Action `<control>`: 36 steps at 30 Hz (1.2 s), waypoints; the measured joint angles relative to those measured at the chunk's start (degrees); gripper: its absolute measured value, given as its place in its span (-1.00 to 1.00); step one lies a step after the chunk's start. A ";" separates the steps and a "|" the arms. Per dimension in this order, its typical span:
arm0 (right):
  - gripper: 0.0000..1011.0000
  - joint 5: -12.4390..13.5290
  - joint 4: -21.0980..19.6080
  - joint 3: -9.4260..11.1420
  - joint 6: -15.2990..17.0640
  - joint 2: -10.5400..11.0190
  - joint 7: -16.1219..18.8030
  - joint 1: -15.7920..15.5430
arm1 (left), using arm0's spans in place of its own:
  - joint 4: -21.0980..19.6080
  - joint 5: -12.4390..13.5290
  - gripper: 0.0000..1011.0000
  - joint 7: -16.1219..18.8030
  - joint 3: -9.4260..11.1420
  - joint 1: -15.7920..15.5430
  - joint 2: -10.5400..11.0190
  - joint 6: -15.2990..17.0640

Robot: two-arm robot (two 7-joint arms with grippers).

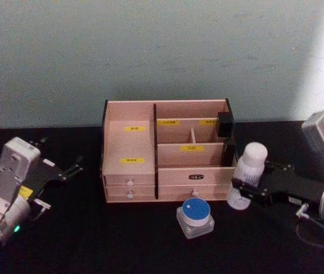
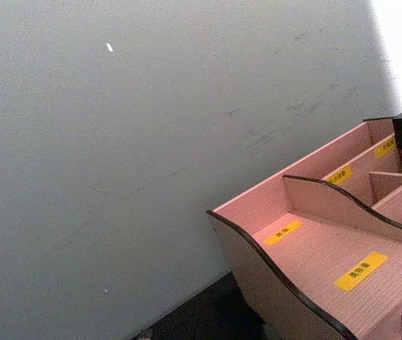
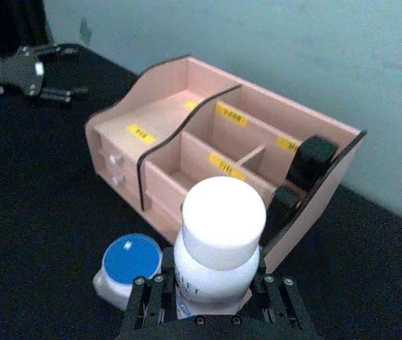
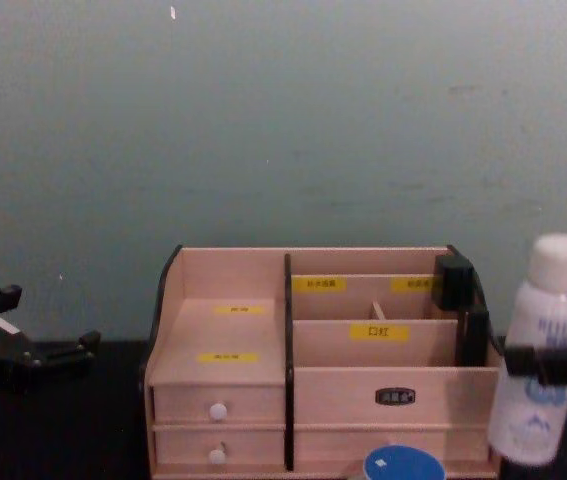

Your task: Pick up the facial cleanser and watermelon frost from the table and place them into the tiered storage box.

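Observation:
My right gripper [image 1: 246, 188] is shut on the facial cleanser [image 1: 253, 157], a tall white bottle with a rounded cap, held upright just off the right front corner of the tiered storage box [image 1: 128, 151]. The right wrist view has the bottle [image 3: 222, 219] between the fingers, and from the chest it stands at the right edge [image 4: 558, 300]. The watermelon frost [image 1: 195, 217], a squat clear jar with a blue lid, sits on the table in front of the box. My left gripper [image 1: 59, 154] rests open at the far left, away from both.
A black object [image 1: 225, 124] stands in the box's rear right compartment. The black table [image 1: 82, 234] meets a pale green wall close behind the box. Two small drawers with white knobs [image 4: 219, 411] face me on the box's left side.

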 joint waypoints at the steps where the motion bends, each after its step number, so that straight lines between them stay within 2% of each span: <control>1: 0.18 0.08 -0.06 0.00 0.20 -0.04 -0.10 0.40 | 0.00 0.00 0.98 0.00 0.00 0.00 0.00 0.00; 11: 0.18 0.16 1.49 -1.39 1.30 -1.73 -0.81 6.82 | 0.00 0.00 0.98 0.00 0.00 0.00 0.00 0.00; 22: 0.18 -2.09 7.53 -5.51 1.40 -6.08 -0.09 16.52 | 0.00 0.00 0.98 0.00 0.00 0.00 0.00 0.00; 36: 0.18 -3.19 16.07 -9.79 1.95 -11.75 1.43 23.92 | 0.00 0.00 0.98 0.00 0.00 0.00 0.00 0.00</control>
